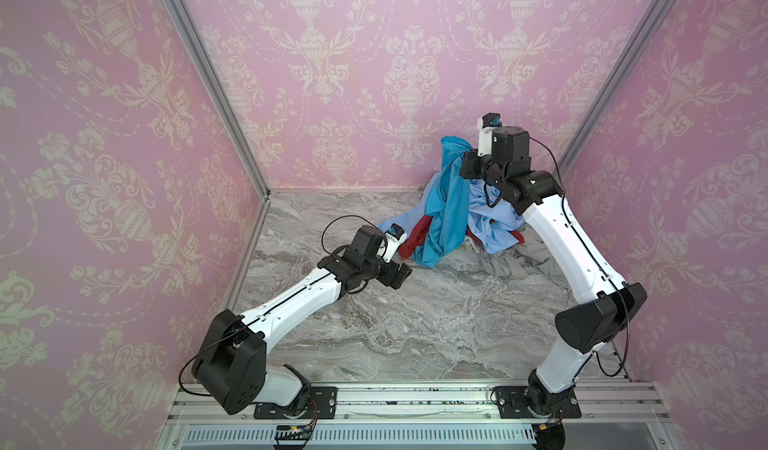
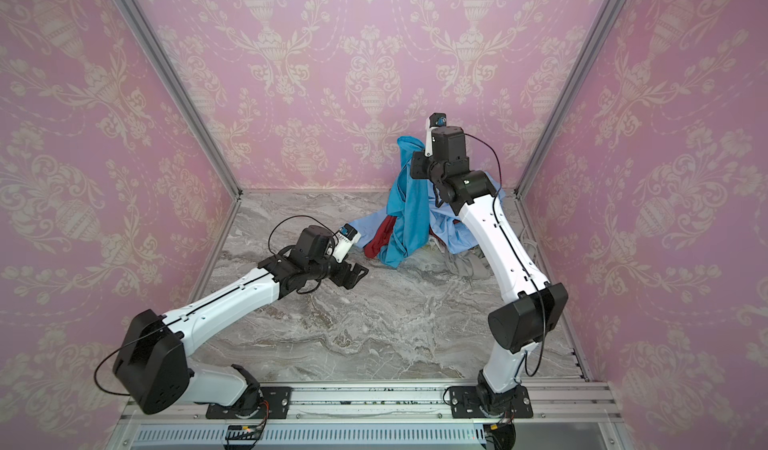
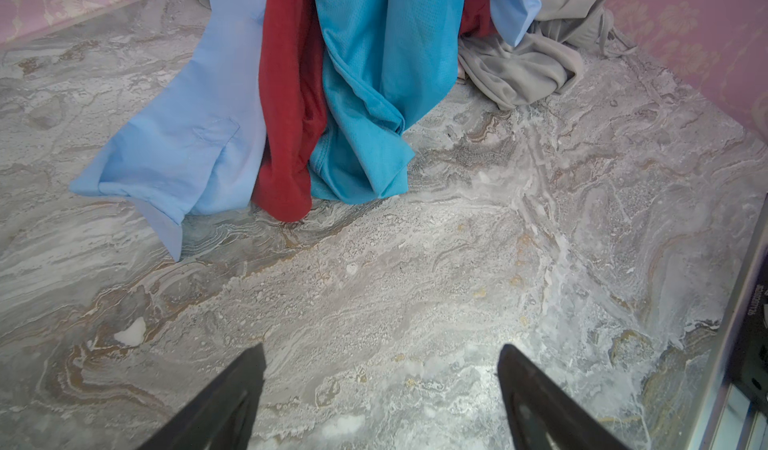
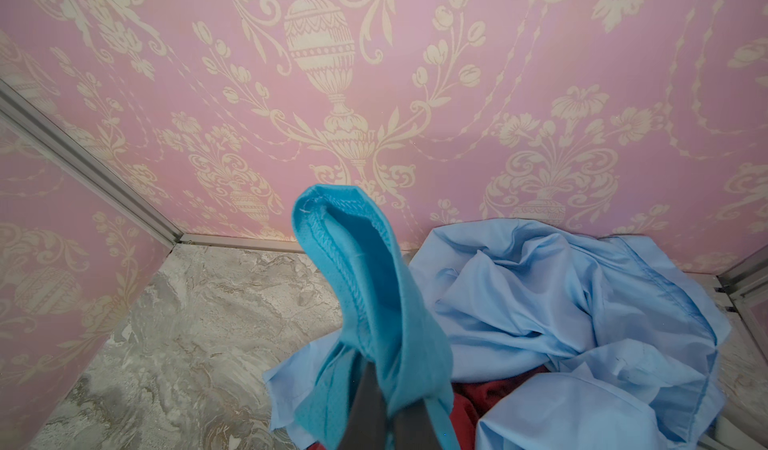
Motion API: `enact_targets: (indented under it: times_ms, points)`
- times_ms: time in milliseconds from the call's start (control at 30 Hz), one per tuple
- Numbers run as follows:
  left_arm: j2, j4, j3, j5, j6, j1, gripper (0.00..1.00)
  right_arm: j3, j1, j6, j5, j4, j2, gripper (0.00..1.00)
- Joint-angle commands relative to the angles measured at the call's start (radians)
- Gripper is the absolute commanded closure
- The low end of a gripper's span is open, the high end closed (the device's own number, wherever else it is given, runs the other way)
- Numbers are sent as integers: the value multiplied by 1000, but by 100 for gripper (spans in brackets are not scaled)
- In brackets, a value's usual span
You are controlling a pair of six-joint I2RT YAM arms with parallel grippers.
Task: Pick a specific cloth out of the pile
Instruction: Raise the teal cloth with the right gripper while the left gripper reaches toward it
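Pink damask-papered walls (image 1: 374, 53) enclose a marble-patterned tabletop (image 1: 415, 323).

Top views: in both top views, the pile (image 1: 496, 229) lies at the far right of the tabletop, with the grey cloth (image 1: 511, 261) at its near right edge. The right gripper (image 1: 463, 163) is clenched on the cloth (image 1: 446, 202) and holds its upper end raised above the pile. The lower end hangs down to the tabletop on the pile's near-left side. The left gripper (image 1: 405, 273) hovers near that lower end, apart from it and holding nothing.

Left wrist view: the jaws stand wide apart over bare tabletop. The cloth's tail rests on the surface, touching the dark red cloth (image 3: 286, 115). That cloth lies between the tail and the pale blue garment (image 3: 187, 144).

Right wrist view: the dark fingers (image 4: 370, 406) pinch the cloth below its stitched hem (image 4: 328, 223), which loops above them.

Handling: expect a light, limp, fine-mesh fabric. It has no stiffness, drapes freely, and probably slips through a loose pinch. Grip near the hem, where the doubled fabric offers the most purchase. Take the tail with the left gripper if the dark red cloth drags along.
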Motion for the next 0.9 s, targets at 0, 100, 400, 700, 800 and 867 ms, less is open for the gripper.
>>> enact_targets:
  times_ms: [0, 100, 400, 700, 800, 867]
  points:
    - [8, 82, -5, 12, -84, -3, 11, 49, 0, -3, -35, 27, -26, 100]
    - [21, 155, -2, -46, -120, -29, 9, 49, 11, -3, -47, 38, -50, 100]
    - [196, 324, 128, -182, -101, -121, 2, 9, 41, 10, -109, 37, -114, 100]
    - [402, 507, 311, -271, -39, -137, 1, -85, 48, 18, -125, 27, -182, 100]
    - [464, 596, 342, -303, -5, -137, 1, -124, 47, 17, -116, 35, -219, 100]
    - [509, 642, 369, -326, 23, -136, 1, -141, 46, 20, -112, 37, -237, 100]
